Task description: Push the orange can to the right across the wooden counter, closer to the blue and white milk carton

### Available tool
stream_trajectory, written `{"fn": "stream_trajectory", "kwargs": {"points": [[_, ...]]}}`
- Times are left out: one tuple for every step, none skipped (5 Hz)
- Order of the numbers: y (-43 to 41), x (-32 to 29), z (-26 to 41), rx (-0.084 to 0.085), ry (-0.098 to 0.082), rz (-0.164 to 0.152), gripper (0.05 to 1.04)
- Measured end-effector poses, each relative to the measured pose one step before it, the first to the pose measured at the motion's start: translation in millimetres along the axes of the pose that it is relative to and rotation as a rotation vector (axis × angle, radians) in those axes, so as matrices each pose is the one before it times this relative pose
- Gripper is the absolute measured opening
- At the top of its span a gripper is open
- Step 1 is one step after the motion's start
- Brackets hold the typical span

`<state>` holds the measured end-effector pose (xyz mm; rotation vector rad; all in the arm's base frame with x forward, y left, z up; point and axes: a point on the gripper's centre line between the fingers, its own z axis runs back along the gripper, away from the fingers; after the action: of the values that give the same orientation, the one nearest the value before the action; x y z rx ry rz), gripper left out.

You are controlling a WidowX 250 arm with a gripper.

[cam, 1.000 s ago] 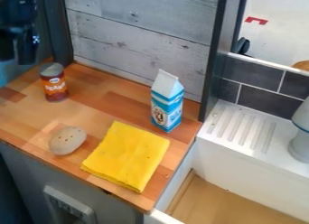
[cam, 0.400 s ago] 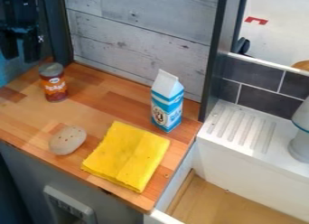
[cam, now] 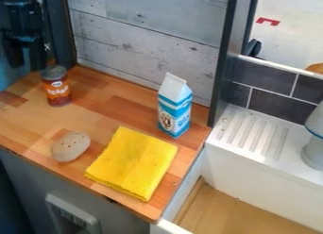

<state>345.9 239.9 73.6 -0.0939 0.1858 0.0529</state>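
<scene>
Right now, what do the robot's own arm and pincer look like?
The visible end of the black robot arm is dark and blocky. Below it, the black two-fingered pincer has long, dark fingers, with a small pale glint at one side. I can't make out cables or markings.

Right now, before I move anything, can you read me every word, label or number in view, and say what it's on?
Nothing reads clearly enough to quote.
Orange-labelled can: pale lettering, too blurred to read surely.
Blue-and-white milk carton: print on its sides, too small and blurred.
White wall behind the sink: a red mark, no legible lettering.
</scene>
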Motion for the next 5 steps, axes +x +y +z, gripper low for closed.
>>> {"fn": "stream_trajectory", "kwargs": {"points": [[0.60, 4.47, -4.72, -0.0100, -0.0042, 0.0114, 1.000], [-0.80, 0.47, -3.21, 0.0052, -0.0112, -0.0018, 1.001], [-11.59, -5.15, -2.59, -0.0187, -0.0001, 0.0090, 1.001], [-28.44, -2.55, -5.34, -0.0311, 0.0068, -0.0354, 1.001], [-27.39, 4.58, -4.09, -0.0131, -0.0071, -0.0351, 1.001]]}}
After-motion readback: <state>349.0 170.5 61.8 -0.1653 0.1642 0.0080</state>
